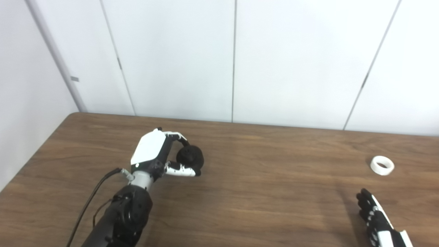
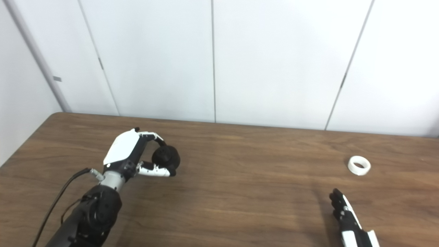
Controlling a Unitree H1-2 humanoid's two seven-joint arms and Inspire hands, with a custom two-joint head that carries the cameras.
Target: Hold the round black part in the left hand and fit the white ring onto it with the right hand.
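**Black part gripped, ring not yet picked up**

While the left robot hand curls fingers and thumb around the round black part, it holds that part low over the desk, probably so the exposed side faces right for fitting. Between the two hands the desk lies bare. The white ring sits flat near the right edge, untouched. Near it, on the robot's side, the right robot hand holds nothing, fingers extended together toward the ring, seemingly lined up for the reach.
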